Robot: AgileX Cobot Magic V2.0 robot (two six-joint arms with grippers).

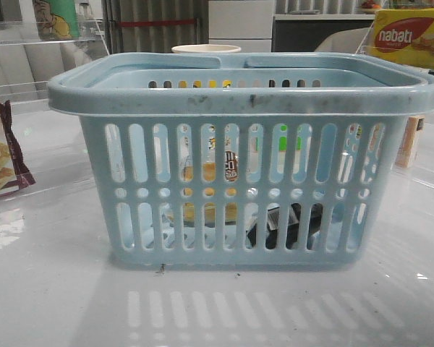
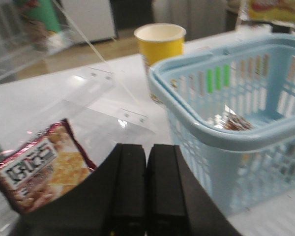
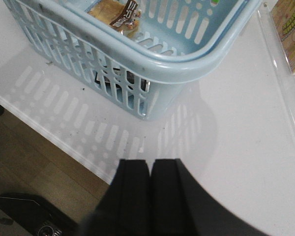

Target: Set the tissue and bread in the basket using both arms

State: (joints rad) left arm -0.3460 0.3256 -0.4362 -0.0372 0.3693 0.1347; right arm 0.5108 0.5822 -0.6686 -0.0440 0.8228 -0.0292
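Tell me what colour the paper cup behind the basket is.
Yellow with a cream-white rim and inside; the cup shows best in the left wrist view.

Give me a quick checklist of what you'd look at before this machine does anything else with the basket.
1. Bread inside the basket: ok, seen over the rim.
2. Tissue inside the basket: ok, a dark pack shows through the slots at the bottom.
3. Left gripper empty: ok, fingers closed together, nothing between.
4. Right gripper empty: ok, closed, nothing held.
5. Both grippers outside the basket: ok.
6. Basket upright on the table: ok.
7. Tissue lying flat: cannot tell.
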